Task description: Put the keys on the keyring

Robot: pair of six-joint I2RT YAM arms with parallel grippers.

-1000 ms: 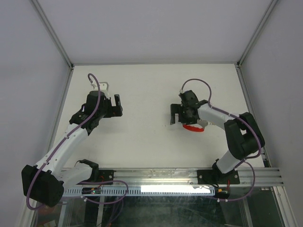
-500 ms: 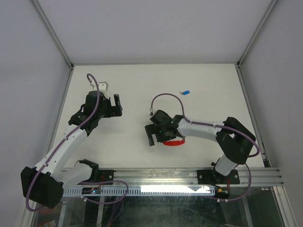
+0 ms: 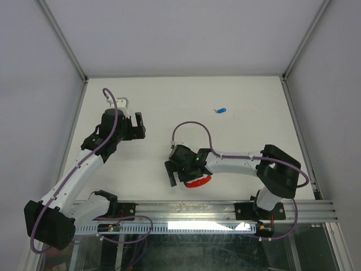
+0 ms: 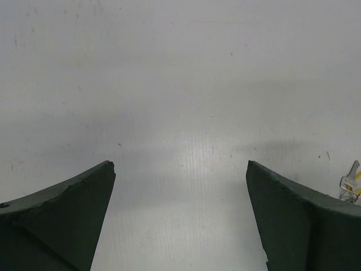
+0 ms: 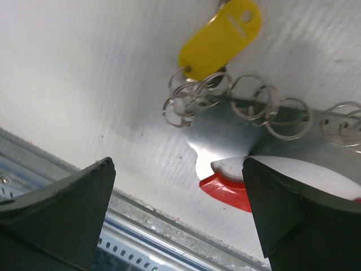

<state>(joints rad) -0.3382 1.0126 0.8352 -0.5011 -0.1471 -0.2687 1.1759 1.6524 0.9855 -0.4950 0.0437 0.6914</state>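
Observation:
A yellow-headed key (image 5: 223, 36) lies linked to a chain of several thin silvery keyrings (image 5: 225, 101) in the right wrist view. A red-and-white piece (image 5: 271, 180) lies just below them, against my right finger; it also shows in the top view (image 3: 198, 181). My right gripper (image 5: 177, 164) is open with nothing between the jaws, low over the table's near middle (image 3: 172, 175). A blue-headed key (image 3: 221, 110) lies alone at the back. A small key with a yellow head (image 4: 350, 183) shows at the right edge of the left wrist view. My left gripper (image 4: 179, 164) is open and empty (image 3: 139, 125).
The metal rail (image 3: 197, 209) runs along the table's near edge, close below my right gripper, and also shows in the right wrist view (image 5: 146, 226). White walls close in the table on the left, back and right.
My right arm has swung from the middle right toward the near middle, and the red piece came with it. The blue key came into view at the back. My left arm stayed still.

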